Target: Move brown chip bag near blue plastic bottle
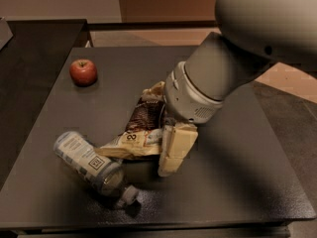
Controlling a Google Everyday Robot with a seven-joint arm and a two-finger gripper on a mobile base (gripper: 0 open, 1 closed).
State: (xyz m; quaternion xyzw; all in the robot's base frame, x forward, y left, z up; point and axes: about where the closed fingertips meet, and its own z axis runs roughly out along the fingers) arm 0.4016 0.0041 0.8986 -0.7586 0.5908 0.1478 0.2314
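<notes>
The brown chip bag (141, 128) lies crumpled on the dark table (237, 172), near its middle. Its tan end reaches down-left and touches the blue plastic bottle (89, 161). The bottle lies on its side at the front left, with its grey-white cap pointing to the front right. My gripper (171, 155) is at the right end of the bag, low over the table, under the large grey-white arm (218, 78). The arm hides the bag's right edge.
A red apple (83, 72) sits at the table's back left. A second dark surface (29, 58) adjoins the table on the left. The table's right edge borders a tan floor (292, 78).
</notes>
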